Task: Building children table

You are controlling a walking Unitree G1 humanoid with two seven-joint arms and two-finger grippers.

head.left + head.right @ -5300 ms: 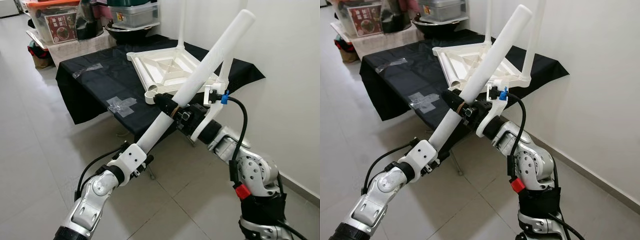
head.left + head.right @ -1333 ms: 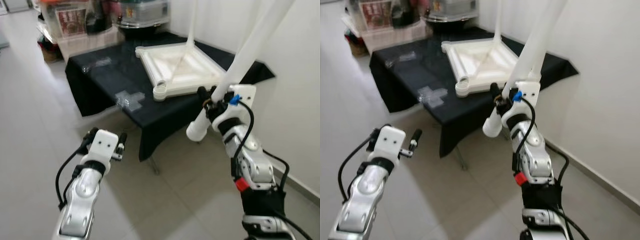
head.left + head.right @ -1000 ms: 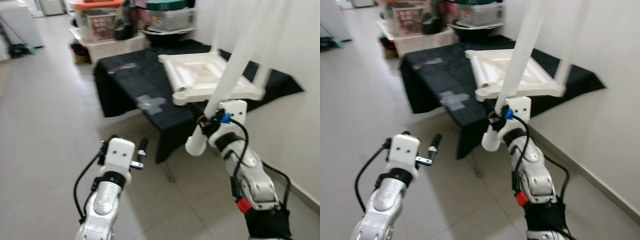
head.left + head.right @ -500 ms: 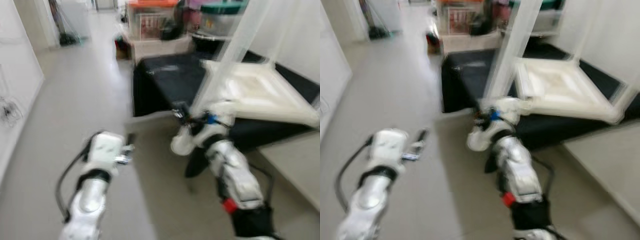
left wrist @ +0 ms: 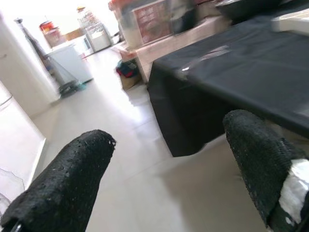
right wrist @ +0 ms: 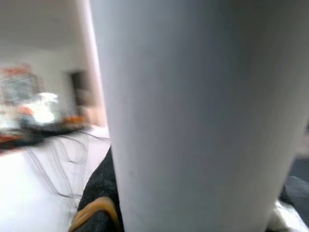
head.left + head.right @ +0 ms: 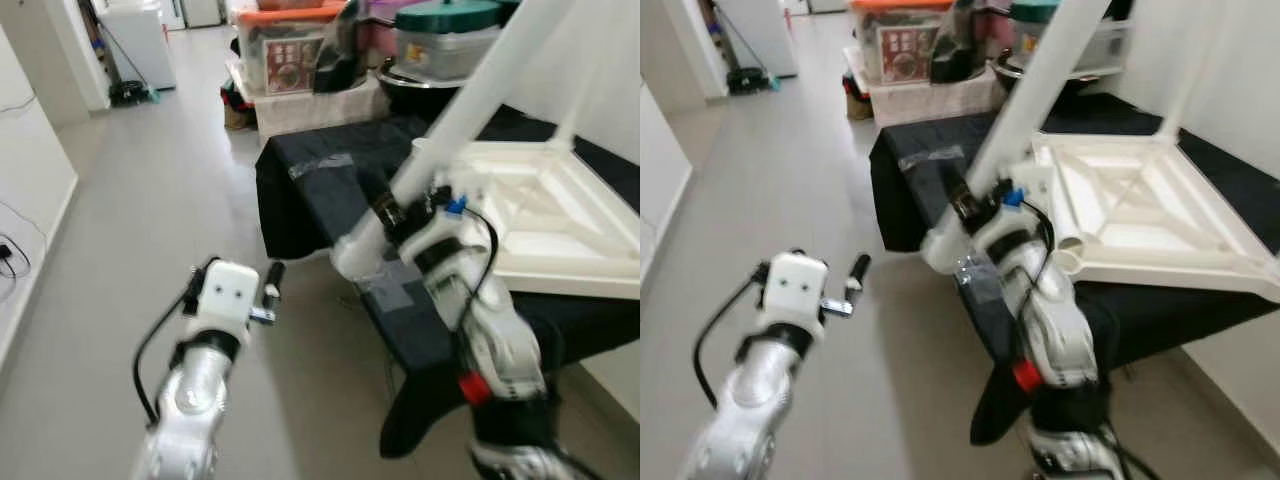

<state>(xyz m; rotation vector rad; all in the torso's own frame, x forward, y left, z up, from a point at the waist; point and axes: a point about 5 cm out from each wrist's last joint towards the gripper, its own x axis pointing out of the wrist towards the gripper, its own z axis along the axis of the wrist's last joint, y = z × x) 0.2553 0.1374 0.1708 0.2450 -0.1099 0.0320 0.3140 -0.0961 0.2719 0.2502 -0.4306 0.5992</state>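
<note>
Head stereo downward; wrists perhaps forward

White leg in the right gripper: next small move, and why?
Probably swing the white leg toward the empty corner socket of the upturned tabletop. The right gripper is shut on it, and the left gripper is open over the floor.

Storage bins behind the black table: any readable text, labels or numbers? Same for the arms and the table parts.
No text can be read in these frames.
Red label on the orange-lidded bin: print is there, too small and blurred to read.
Green-lidded bin: no label legible.
White table leg held by the right gripper: plain, no markings.
Upturned white tabletop: plain.
Left gripper: no markings.
</note>
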